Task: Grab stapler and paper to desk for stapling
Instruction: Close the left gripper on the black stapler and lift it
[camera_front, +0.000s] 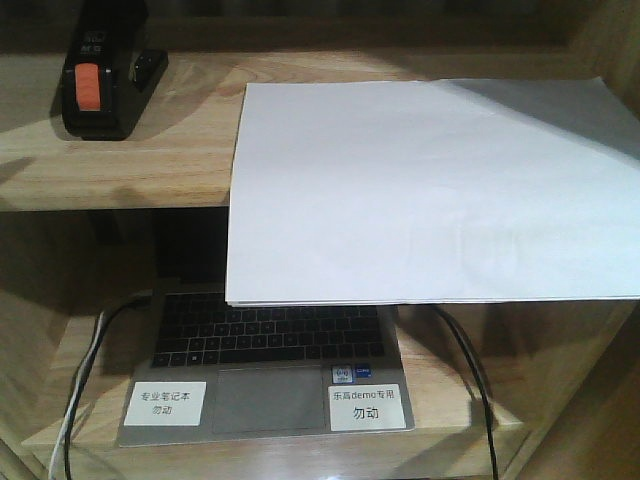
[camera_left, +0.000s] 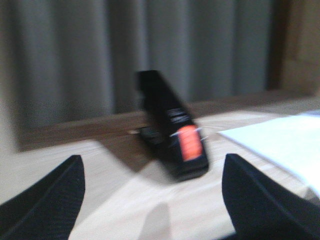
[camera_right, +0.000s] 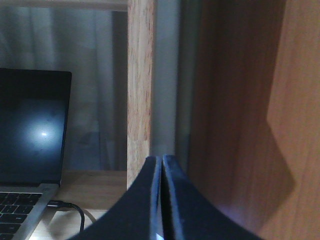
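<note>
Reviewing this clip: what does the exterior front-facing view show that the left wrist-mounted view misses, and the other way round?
Only the front view: the laptop on the lower shelf, its two white labels, the cables, and the paper overhanging the upper shelf front edge. Only the left wrist view: the left end effector, fingers spread open toward the stapler, and a grey curtain behind. Both: stapler and paper on the upper shelf, apart from each other.

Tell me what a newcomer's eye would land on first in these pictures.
The big white paper dominates, lying on the upper shelf with its front edge overhanging the open laptop below. To its left on that shelf sits the black stapler with its orange patch, the open left gripper facing it.
</note>
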